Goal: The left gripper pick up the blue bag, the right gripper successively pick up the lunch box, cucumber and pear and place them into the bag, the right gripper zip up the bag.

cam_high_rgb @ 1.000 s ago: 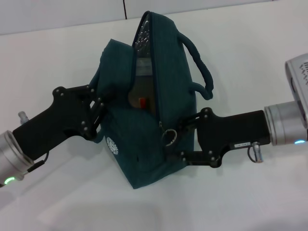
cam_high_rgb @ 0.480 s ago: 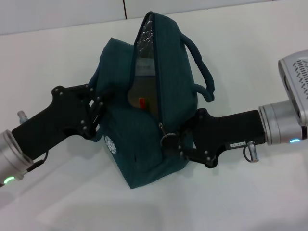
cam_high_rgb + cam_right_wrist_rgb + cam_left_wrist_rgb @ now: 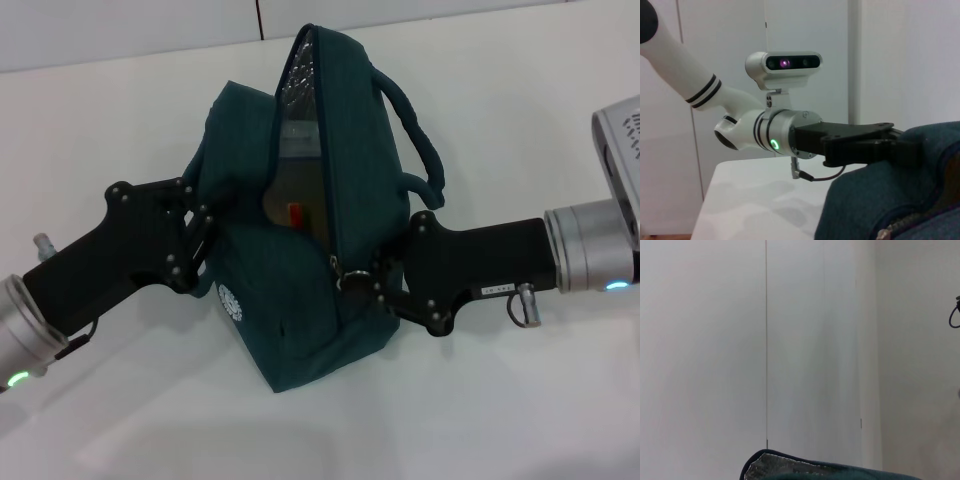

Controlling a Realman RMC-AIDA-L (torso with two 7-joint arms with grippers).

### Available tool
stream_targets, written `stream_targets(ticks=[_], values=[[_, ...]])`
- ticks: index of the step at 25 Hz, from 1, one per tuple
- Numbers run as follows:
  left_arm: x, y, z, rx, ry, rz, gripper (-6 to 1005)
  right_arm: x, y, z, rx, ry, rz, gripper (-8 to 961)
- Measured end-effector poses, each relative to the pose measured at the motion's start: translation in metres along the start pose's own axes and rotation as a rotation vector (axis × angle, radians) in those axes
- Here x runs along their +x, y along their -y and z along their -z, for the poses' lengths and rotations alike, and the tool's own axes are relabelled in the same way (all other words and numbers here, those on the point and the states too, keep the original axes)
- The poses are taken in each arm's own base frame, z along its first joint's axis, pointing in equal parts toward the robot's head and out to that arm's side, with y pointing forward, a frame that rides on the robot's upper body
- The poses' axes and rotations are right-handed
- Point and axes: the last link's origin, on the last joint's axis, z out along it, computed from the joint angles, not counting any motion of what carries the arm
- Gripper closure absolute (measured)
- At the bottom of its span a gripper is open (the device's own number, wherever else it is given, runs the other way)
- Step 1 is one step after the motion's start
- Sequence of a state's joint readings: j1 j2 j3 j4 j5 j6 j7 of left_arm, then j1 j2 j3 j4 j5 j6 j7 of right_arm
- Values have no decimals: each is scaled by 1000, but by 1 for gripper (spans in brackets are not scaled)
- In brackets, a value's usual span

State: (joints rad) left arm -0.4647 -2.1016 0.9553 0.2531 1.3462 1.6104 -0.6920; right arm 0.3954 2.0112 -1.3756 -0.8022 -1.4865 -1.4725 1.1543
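The left gripper stays clamped on the left edge of the blue bag, which stands on the white counter with its zipper mostly open. Inside, only part of the lunch box shows. The right gripper has closed its jaws on the zipper pull, whose ring is still visible, and its wrist has drawn slightly rightward.

Head view: high, looking forward and down on the tabletop, taking in the whole blue bag and both arms. Left wrist view: faces a pale wall, the blue bag's rim close at the frame edge. Right wrist view: low and close over the bag, facing the left gripper.
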Motion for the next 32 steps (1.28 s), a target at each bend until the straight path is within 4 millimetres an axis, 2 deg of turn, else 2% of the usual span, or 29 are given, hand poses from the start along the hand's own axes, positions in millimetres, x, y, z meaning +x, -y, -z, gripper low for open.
stream_targets(ticks=[9, 18, 23, 28, 32], values=[[2, 3, 2, 31, -22, 14, 921, -10, -6, 15, -37, 75, -1, 935], [5, -7, 5, -16, -54, 35, 914, -16, -6, 16, -55, 102, 16, 936], [7, -16, 8, -66, -79, 47, 732, -21, -4, 13, -54, 118, 40, 936], [6, -17, 9, -61, -77, 70, 505, -23, -2, 12, -53, 126, 61, 936], [9, -12, 8, -49, -83, 104, 434, -25, -3, 10, -67, 126, 76, 936]])
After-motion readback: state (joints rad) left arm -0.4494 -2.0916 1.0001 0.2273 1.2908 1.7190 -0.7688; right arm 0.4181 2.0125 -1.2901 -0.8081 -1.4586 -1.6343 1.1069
